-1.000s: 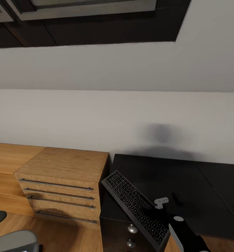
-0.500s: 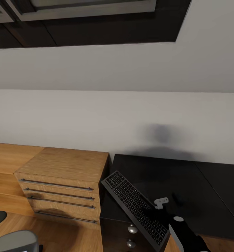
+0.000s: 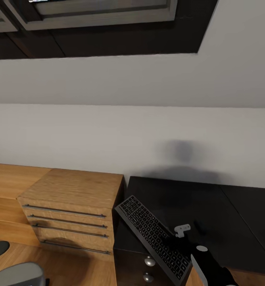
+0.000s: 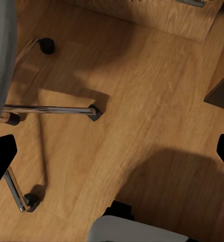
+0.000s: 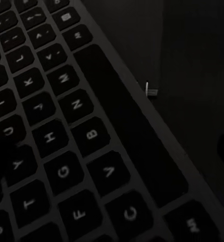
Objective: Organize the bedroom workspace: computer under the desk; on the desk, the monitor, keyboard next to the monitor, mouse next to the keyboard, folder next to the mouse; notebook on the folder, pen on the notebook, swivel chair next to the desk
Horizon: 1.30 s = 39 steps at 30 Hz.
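Right tool (image 3: 179, 243) grips tilted keyboard (image 3: 152, 233) over black cabinet (image 3: 212, 210).

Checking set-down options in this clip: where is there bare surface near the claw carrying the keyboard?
The black cabinet top is bare behind and right of the keyboard, back to the white wall. The wooden drawer unit's top beside it is bare too. It is tight at the cabinet's front edge, where the right claw and the keyboard sit.

- Head camera faced the wall, keyboard (image 3: 154, 239) at frame bottom.
- Right wrist camera sat close above that keyboard (image 5: 66, 141).
- Left wrist camera looked down at floor (image 4: 142, 126).
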### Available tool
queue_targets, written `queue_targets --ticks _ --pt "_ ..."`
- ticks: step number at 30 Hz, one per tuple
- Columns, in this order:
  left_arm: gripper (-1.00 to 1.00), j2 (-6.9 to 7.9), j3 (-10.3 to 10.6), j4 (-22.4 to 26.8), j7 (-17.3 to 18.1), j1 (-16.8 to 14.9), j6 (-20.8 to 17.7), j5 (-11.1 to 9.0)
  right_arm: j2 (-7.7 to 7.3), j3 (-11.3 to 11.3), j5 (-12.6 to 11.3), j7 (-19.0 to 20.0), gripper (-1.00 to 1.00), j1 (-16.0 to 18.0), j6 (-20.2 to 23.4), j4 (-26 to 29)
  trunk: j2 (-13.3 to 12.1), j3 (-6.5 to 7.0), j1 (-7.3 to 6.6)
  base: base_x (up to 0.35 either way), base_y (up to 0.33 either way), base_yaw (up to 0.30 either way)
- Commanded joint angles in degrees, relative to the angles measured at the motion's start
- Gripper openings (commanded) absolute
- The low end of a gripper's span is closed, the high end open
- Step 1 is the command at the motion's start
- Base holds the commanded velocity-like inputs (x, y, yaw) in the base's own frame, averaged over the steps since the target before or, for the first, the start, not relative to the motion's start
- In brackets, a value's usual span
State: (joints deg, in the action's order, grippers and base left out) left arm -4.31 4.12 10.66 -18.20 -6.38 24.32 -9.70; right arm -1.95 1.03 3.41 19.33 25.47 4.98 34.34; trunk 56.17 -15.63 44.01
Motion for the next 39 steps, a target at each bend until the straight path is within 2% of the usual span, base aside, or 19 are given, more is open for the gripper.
queue_targets --ticks 1,19,23,24,25,27,29,32,35,39 --pt "1.0 0.01 0.45 -0.03 -0.25 -0.04 0.2 -0.49 0.01 0.12 0.36 0.27 1.0 0.02 0.3 0.12 -0.37 0.11 -0.22 0.0 0.0 0.0" --pt "1.0 0.0 0.45 -0.03 -0.25 -0.04 0.2 -0.45 -0.17 0.34 0.3 0.23 1.0 0.02 -0.82 1.51 -7.59 3.34 -4.18 0.0 0.0 0.0" --pt "1.0 0.0 0.45 -0.03 -0.25 -0.04 0.2 -0.46 -0.21 0.43 0.27 0.12 1.0 -0.26 -3.31 5.31 -9.19 4.06 -5.05 0.0 0.0 0.0" --pt "1.0 0.0 0.45 -0.03 -0.25 -0.04 0.2 -0.46 -0.03 0.46 0.25 -0.15 1.0 -2.97 -3.54 10.92 -9.59 4.24 -5.27 0.0 0.0 0.0" --pt "1.0 0.0 0.45 -0.03 -0.25 -0.04 0.2 -0.45 0.03 0.44 0.26 -0.35 1.0 -3.76 -3.2 12.2 -9.99 4.42 -5.49 0.0 0.0 0.0" --pt "1.0 0.0 0.45 -0.03 -0.25 -0.04 0.2 -0.45 0.17 0.39 0.25 -1.2 1.0 -5.26 -2.08 14.8 -10.79 4.78 -5.93 0.0 0.0 0.0" --pt "1.0 0.0 0.45 -0.03 -0.25 -0.04 0.2 -0.42 0.98 0.3 0.27 -4.7 1.0 -7.4 0.87 19.01 -11.6 5.14 -6.37 0.0 0.0 0.0" --pt "1.0 0.0 0.43 -0.03 -0.25 -0.04 0.25 -0.42 2.29 0.27 0.23 -9.88 1.0 -8.5 2.85 21.12 -12.8 5.68 -7.03 0.0 0.0 0.0" --pt "1.0 0.0 0.41 -0.03 -0.25 -0.04 0.28 -0.41 2.79 0.29 0.14 -11.99 1.0 -8.9 3.58 21.85 -14.0 6.22 -7.69 0.0 0.0 0.0" --pt "1.0 0.0 0.39 -0.03 -0.25 -0.04 0.28 -0.4 3.0 0.22 0.1 -12.58 1.0 -9.01 3.73 22.01 -15.61 6.93 -8.57 0.0 0.0 0.0"
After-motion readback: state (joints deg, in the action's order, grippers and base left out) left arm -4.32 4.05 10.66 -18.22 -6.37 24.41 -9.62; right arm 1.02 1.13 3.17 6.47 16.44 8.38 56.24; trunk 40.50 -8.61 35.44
